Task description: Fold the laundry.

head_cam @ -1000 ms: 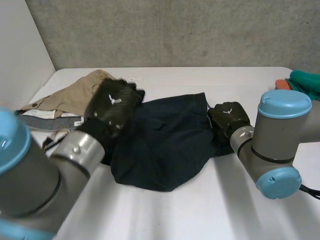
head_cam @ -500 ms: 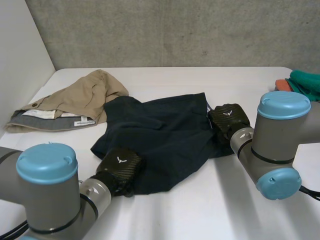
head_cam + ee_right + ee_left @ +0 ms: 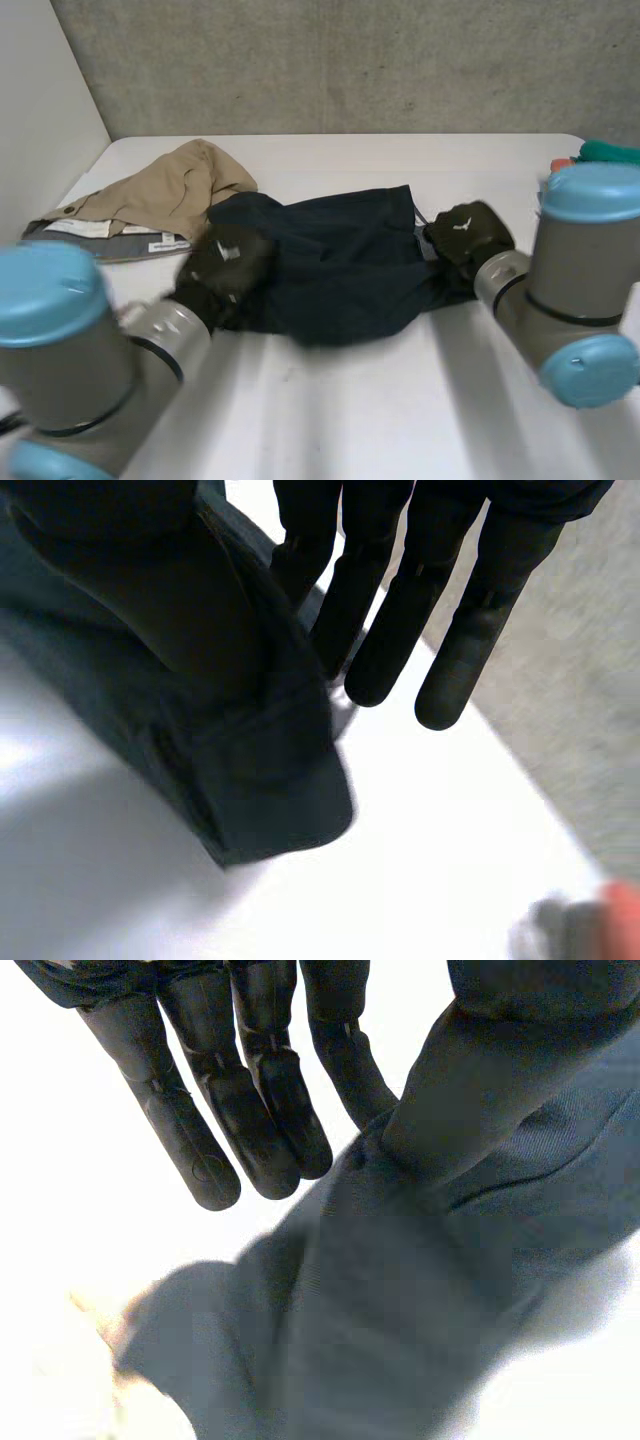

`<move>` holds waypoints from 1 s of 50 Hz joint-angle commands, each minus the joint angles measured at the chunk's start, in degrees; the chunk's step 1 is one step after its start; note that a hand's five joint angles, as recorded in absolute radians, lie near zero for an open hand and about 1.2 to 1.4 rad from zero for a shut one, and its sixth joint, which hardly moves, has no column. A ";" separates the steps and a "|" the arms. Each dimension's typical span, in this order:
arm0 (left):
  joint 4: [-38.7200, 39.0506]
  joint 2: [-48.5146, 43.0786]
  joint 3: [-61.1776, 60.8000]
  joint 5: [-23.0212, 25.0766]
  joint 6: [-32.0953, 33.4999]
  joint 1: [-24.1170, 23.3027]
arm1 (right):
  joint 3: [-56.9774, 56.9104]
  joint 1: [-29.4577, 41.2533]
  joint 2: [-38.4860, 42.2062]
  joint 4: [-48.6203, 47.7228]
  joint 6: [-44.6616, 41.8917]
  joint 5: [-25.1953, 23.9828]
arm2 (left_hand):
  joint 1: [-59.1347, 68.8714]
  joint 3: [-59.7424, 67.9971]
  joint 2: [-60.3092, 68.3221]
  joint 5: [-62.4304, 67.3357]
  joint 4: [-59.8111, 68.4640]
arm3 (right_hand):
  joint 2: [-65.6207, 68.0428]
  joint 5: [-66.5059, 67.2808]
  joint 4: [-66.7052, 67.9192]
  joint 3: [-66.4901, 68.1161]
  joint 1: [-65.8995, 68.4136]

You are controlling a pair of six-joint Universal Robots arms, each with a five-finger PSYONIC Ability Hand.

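While the left hand [image 3: 228,262] pinches the navy garment [image 3: 340,270] at its left edge and the right hand [image 3: 466,232] its right edge on the desk [image 3: 400,400], a weak pinch could spill the fold

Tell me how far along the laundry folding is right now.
Only the stack at the back right looks finished. In hand: the dark garment lies bunched, with the left hand pinching one side edge and the right hand pinching the opposite edge. No neat fold shows. Left to do: flatten and fold that piece, then the tan garment, which lies rumpled and untouched beyond the left hand.
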 commanded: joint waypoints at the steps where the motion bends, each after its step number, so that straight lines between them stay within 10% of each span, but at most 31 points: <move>1: -9.49 16.62 6.91 2.36 -0.36 0.03 | -3.36 0.00 -14.63 7.67 -11.99 0.33 | 13.74 11.91 11.48 13.92 11.40 | 13.16 12.70 11.34 11.70 16.02; 9: -22.60 17.34 18.69 7.02 -2.47 3.28 | -13.65 0.00 -21.16 20.68 -12.87 -0.72 | 13.74 11.91 11.48 13.92 11.40 | 13.16 12.70 11.34 11.70 16.02; 23: -23.40 -14.37 33.36 7.28 -0.63 8.91 | -19.10 -0.18 -0.95 18.15 -9.19 -2.04 | 13.74 11.91 11.48 13.92 11.40 | 13.16 12.70 11.34 11.70 16.02; 27: -18.84 -21.41 45.30 7.55 0.78 9.00 | -23.75 0.17 3.36 7.18 -5.23 -0.02 | 13.74 11.91 11.48 13.92 11.40 | 13.16 12.70 11.34 11.70 16.02; 38: 25.81 -21.52 57.99 7.02 -8.09 9.08 | -29.92 0.26 1.35 -34.67 0.93 2.26 | 13.74 11.91 11.48 13.92 11.40 | 13.16 12.70 11.34 11.70 16.02; 50: 15.11 -18.26 45.96 7.46 -11.26 10.40 | -21.66 0.00 1.08 -29.24 0.93 1.74 | 13.74 11.91 11.48 13.92 11.40 | 13.16 12.70 11.34 11.70 16.02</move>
